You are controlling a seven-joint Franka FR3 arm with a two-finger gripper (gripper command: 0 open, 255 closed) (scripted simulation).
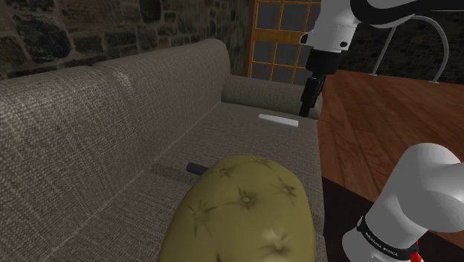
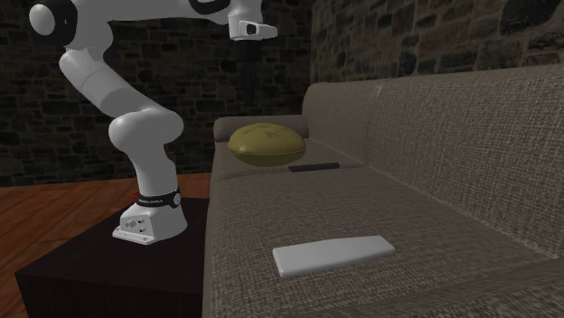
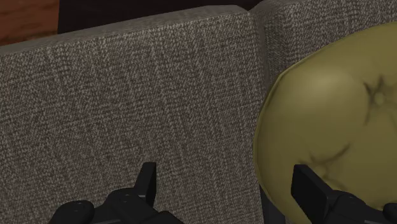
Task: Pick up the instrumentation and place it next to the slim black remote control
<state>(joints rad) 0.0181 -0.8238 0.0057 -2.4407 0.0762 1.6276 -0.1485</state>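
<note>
Three things lie on the grey-brown woven sofa (image 1: pixel 111 112) in the shoulder view. An olive tufted cushion (image 1: pixel 245 212) sits nearest the camera, and a slim dark remote (image 1: pixel 195 167) pokes out from behind it. The instrumentation (image 1: pixel 277 120), drawn as a flat white slab, lies farther along the seat, well apart from the remote. The black gripper (image 1: pixel 308 100) hangs in the air from the white arm, its tips not touching the instrumentation, with a wood-framed window (image 1: pixel 279 37) behind it

In the second exterior view the instrumentation (image 2: pixel 334 255) rests flat on the near seat. The remote (image 2: pixel 314 167) lies beyond it, just beside the cushion (image 2: pixel 267 143). The arm (image 2: pixel 140 135) rises from its black stand (image 2: pixel 81 271) at that view's left, beside the sofa

In the wrist view the gripper (image 3: pixel 229 191) is spread, its two fingers (image 3: pixel 147 181) wide apart with nothing between them, over bare sofa fabric. The olive cushion (image 3: pixel 331 108) bulges beside one finger
</note>
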